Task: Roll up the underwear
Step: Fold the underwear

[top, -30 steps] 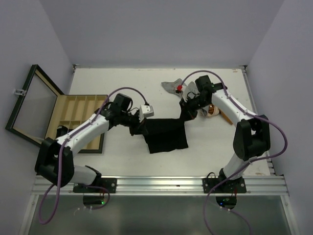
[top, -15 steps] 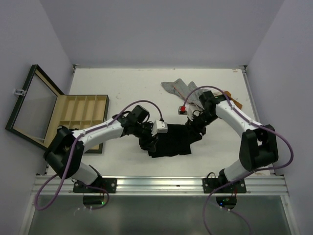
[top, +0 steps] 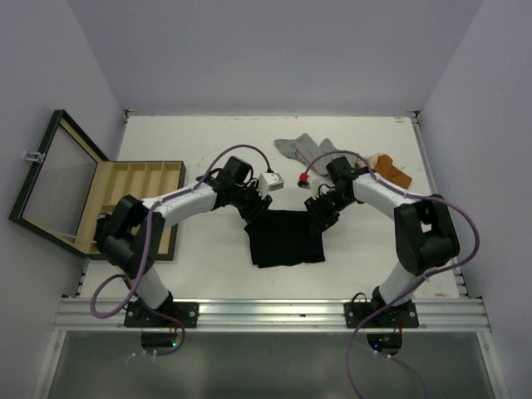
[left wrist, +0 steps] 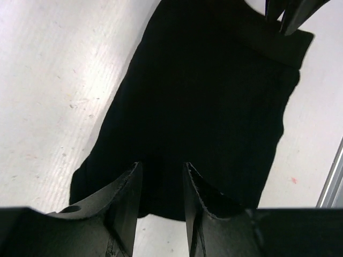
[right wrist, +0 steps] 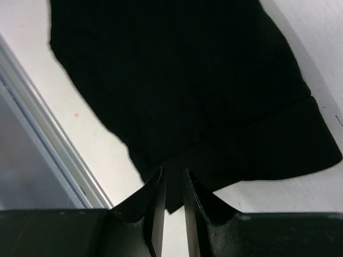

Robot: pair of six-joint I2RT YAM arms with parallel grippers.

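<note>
Let go by both grippers, the black underwear (top: pixel 285 237) now lies flat right of the box (top: pixel 133 195), left gripper (top: pixel 253 209) and right gripper (top: pixel 319 214) parted and empty at its far corners, seemingly ready for rolling.

Both arms reach inward, wrists angled down; left hand (left wrist: pixel 161 187) fingers stand apart; right hand (right wrist: pixel 172 206) narrowly parted.

white table (top: pixel 208 150) bears black underwear (top: pixel 285 237), wooden box (top: pixel 137 187).

Bench (top: pixel 191 141): white, faintly marked
Box (top: pixel 141 177): wooden, divided into compartments, placed at the left edge
Lid (top: pixel 54 179): glass, dark-framed, swung open leftward
</note>
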